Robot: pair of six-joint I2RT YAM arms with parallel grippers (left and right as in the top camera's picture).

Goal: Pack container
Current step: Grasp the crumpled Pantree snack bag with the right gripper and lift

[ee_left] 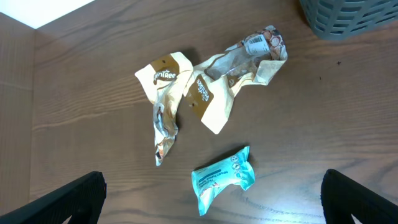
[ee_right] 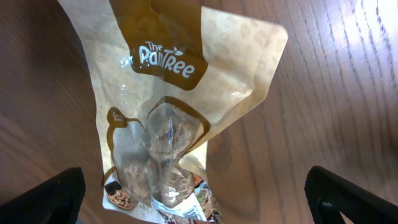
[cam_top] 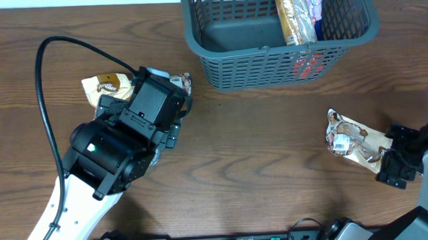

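The cream pouch (ee_right: 180, 124) in the right wrist view carries "The PanTree" in pale letters on its brown top band. In the left wrist view a crumpled cream packet (ee_left: 163, 93) shows "nTree", the end of that name, on a brown patch. Print on the teal packet (ee_left: 222, 177) is too small to read.

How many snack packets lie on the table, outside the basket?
4: left PanTree packet, middle PanTree packet touching it, teal packet beside them, right PanTree packet. The left arm may hide others.

Matt plastic container (cam_top: 269, 63), glossy crinkled packets (ee_left: 205, 93), wood-grain table (cam_top: 273, 153).
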